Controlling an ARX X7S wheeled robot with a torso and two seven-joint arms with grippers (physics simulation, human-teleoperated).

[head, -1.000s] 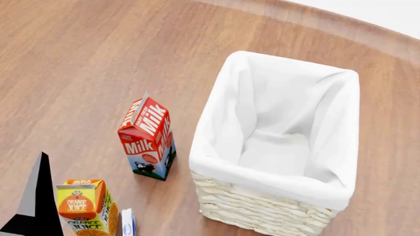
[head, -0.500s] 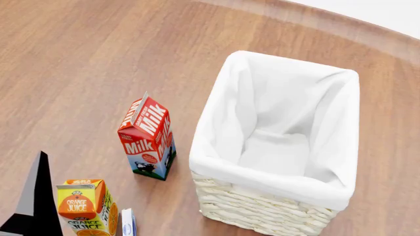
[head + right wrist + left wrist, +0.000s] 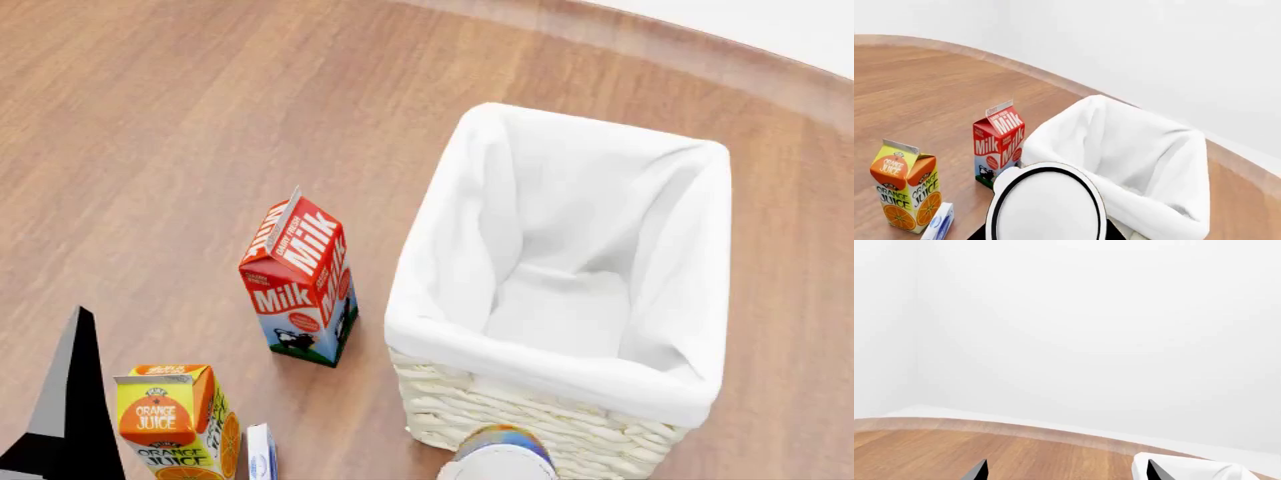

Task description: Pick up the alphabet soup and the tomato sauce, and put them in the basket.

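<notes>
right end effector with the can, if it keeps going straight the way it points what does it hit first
Most likely the basket: the right wrist view looks past the held can at its cloth-lined rim. Depth is unclear.

Left end effector (image 3: 1064, 471) fingers spread apart, right end effector hidden behind a can top

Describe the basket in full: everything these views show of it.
The basket is a tall rectangular box of cream-white woven wicker, lined with white cloth that folds out over its rim. It stands upright on the wooden table, open at the top, and nothing shows inside but the cloth. The milk carton stands apart on its left side. In the head view a can's top overlaps its near wall; contact cannot be judged.
</notes>
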